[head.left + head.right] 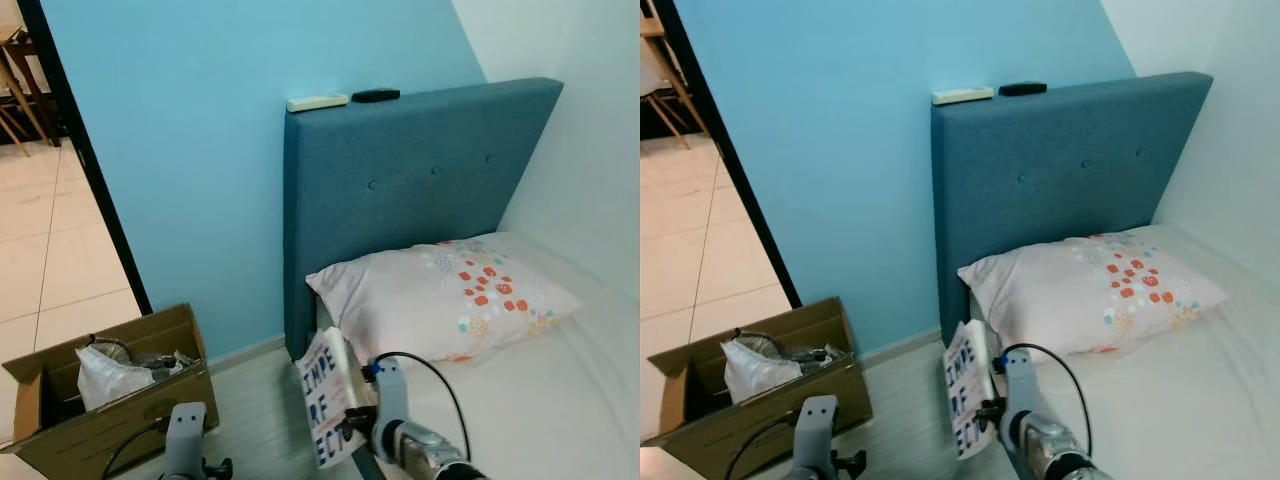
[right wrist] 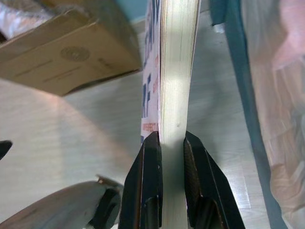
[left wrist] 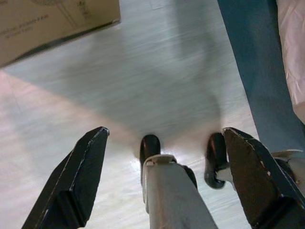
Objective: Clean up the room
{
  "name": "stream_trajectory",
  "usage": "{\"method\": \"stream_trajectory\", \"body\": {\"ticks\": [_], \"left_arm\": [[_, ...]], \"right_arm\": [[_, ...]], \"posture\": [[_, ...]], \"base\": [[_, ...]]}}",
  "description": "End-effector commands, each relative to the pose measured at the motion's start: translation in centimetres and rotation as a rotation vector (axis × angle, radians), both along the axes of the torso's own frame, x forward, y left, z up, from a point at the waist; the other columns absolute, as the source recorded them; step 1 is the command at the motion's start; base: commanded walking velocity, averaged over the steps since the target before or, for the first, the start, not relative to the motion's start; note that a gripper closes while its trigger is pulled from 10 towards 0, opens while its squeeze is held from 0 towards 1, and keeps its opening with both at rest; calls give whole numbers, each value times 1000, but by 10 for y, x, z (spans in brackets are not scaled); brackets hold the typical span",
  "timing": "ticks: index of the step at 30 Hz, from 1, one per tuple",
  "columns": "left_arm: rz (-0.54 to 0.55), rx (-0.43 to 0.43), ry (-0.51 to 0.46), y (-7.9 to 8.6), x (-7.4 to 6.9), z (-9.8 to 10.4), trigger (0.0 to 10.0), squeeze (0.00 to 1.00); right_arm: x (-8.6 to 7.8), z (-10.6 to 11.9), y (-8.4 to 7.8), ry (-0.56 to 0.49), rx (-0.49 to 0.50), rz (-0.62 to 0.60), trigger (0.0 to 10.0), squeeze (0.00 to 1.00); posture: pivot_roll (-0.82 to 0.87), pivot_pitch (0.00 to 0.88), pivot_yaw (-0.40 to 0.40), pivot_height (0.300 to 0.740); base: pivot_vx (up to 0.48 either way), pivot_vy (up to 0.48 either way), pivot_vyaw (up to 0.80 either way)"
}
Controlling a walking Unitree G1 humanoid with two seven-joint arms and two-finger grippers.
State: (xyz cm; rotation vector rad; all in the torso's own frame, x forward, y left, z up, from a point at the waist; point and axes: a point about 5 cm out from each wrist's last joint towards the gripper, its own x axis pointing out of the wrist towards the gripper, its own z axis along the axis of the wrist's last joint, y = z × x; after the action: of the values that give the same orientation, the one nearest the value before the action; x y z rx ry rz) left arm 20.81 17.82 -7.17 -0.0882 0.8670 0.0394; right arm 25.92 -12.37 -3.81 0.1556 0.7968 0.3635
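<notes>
My right gripper (image 2: 170,145) is shut on a white book (image 1: 326,403) with large blue letters on its cover, held upright between the bed and the cardboard box. In the right wrist view the two black fingers (image 2: 150,162) pinch the book's page edge (image 2: 177,62). My left gripper (image 3: 164,143) hangs open over the pale floor, nothing between its fingers. An open cardboard box (image 1: 110,395) with a white bag and cables inside stands on the floor to the left.
A bed with a blue headboard (image 1: 410,180) and a patterned pillow (image 1: 445,290) lies to the right. A white remote (image 1: 317,101) and a black one (image 1: 375,95) rest on the headboard. A doorway (image 1: 50,200) opens at left onto tiled floor.
</notes>
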Motion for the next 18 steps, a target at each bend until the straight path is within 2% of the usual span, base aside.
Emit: {"method": "stream_trajectory", "body": {"ticks": [1,3,6,7,8,15,18], "left_arm": [[-2,-2,27,-1,-6,-4,10000,0],[20,10,32,0,-8,-5,10000,0],[33,12,35,2,-9,-5,10000,0],[47,16,35,4,-10,-5,10000,0],[49,16,35,5,-10,-6,10000,0],[46,18,37,4,-12,-6,10000,0],[18,31,41,4,-12,-6,10000,0]], "right_arm": [[6,4,-10,-36,-21,-30,10000,0],[9,6,-22,-51,-105,-50,10000,0],[10,7,-26,-53,-126,-60,10000,0],[18,13,-38,-86,-202,-76,10000,0],[20,15,-41,-99,-230,-77,10000,0],[28,23,-49,-139,-317,-43,10000,0],[32,26,-52,-159,-406,11,10000,0]], "posture": [[-45,0,-39,717],[-43,0,-45,717],[-43,0,-45,717],[-45,0,-46,717],[-45,0,-46,717],[-49,0,-49,717],[-50,0,-49,717]], "base": [[0,-442,0],[0,-176,0],[0,0,0],[0,0,0],[0,0,0],[0,0,0],[0,-146,0]]}}
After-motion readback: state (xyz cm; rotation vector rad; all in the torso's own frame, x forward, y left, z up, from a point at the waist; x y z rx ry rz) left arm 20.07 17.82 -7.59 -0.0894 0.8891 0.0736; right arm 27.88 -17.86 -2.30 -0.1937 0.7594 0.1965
